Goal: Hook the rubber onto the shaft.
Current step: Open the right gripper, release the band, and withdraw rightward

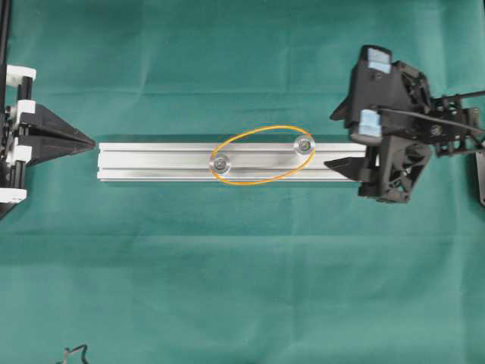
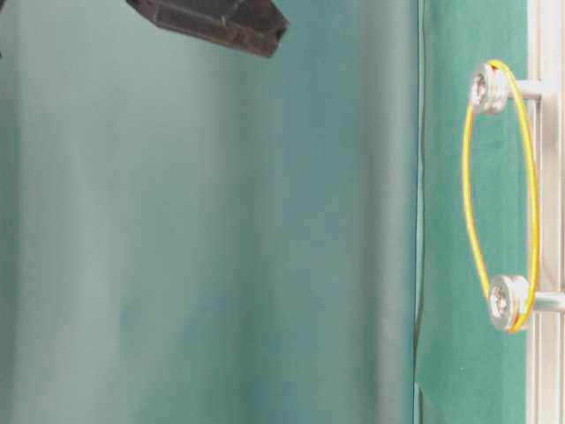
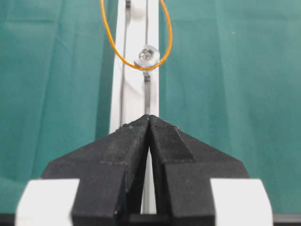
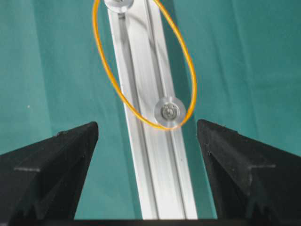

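Two silver posts with round heads stand up from the rail (image 1: 227, 163), and we see the orange rubber band (image 1: 261, 155) looped around both of them. One post (image 1: 220, 163) sits near the middle of the rail, the other post (image 1: 305, 144) nearer its right end in the overhead view. The band runs as a slack oval, bulging past both long edges of the rail and hanging over the green cloth of the tabletop (image 1: 227, 288). From the table-level view the band (image 2: 499, 190) rides just under the heads of the posts, off the rail surface.

We find the left tool (image 1: 89, 142) closed, its two black fingers pressed together tip to tip, empty, pointing at the left end of the rail and just short of it. In its wrist view the tool (image 3: 149, 117) lines up with the rail's length.

We see the right tool (image 1: 342, 139) spread wide over the right end of the rail, holding nothing. In its wrist view the fingers (image 4: 56, 165) stand well apart on either side of the rail, clear of the band (image 4: 143, 66) and the nearer post (image 4: 169, 112).
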`<action>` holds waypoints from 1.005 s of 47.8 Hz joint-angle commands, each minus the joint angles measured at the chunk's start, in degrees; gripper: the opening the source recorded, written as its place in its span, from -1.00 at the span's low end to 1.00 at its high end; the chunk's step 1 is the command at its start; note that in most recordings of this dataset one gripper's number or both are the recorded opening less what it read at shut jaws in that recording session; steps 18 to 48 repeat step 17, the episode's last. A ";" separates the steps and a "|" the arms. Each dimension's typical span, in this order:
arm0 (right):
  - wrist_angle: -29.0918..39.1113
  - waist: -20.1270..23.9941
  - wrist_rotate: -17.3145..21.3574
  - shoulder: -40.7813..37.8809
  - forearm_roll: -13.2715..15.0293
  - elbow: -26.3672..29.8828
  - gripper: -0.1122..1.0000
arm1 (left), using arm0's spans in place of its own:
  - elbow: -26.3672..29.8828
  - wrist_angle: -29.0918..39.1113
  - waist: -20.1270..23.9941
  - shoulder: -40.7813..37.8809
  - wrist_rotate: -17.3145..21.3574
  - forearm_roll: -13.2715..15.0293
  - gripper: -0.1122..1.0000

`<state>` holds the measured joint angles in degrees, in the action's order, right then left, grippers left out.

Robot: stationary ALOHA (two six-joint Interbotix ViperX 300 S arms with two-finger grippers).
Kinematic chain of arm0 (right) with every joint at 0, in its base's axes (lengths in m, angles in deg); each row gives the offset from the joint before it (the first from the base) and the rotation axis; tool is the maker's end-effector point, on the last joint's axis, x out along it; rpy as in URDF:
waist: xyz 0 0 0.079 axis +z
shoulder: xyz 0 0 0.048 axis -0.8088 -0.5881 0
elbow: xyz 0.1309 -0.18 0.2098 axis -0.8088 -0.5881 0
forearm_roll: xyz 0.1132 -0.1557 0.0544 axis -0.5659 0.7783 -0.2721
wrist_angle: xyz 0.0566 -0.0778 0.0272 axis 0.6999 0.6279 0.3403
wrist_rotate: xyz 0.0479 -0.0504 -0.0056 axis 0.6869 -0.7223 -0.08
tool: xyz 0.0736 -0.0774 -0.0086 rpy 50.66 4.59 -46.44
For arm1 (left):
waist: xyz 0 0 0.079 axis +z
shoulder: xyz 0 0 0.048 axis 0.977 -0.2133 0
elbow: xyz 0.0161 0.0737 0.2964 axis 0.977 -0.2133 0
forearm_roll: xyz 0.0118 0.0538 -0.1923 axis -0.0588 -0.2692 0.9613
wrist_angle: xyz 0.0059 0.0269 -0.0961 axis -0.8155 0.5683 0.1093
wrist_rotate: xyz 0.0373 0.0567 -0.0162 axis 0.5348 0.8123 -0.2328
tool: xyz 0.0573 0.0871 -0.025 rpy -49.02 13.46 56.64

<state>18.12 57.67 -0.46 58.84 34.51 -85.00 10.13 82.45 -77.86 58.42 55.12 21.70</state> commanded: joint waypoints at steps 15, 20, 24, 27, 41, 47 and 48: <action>-4.57 -0.62 -0.09 3.25 0.35 -2.20 0.75 | 1.76 -0.35 0.09 -0.18 -0.09 -0.18 -0.80; -4.92 -0.62 -0.09 3.16 0.35 -2.46 0.75 | 1.76 -0.53 0.09 -0.18 -0.09 -0.09 -0.80; -4.92 -0.62 -0.09 3.16 0.35 -2.46 0.75 | 1.76 -0.53 0.09 -0.18 -0.09 -0.09 -0.80; -4.92 -0.62 -0.09 3.16 0.35 -2.46 0.75 | 1.76 -0.53 0.09 -0.18 -0.09 -0.09 -0.80; -4.92 -0.62 -0.09 3.16 0.35 -2.46 0.75 | 1.76 -0.53 0.09 -0.18 -0.09 -0.09 -0.80; -4.92 -0.62 -0.09 3.16 0.35 -2.46 0.75 | 1.76 -0.53 0.09 -0.18 -0.09 -0.09 -0.80; -4.92 -0.62 -0.09 3.16 0.35 -2.46 0.75 | 1.76 -0.53 0.09 -0.18 -0.09 -0.09 -0.80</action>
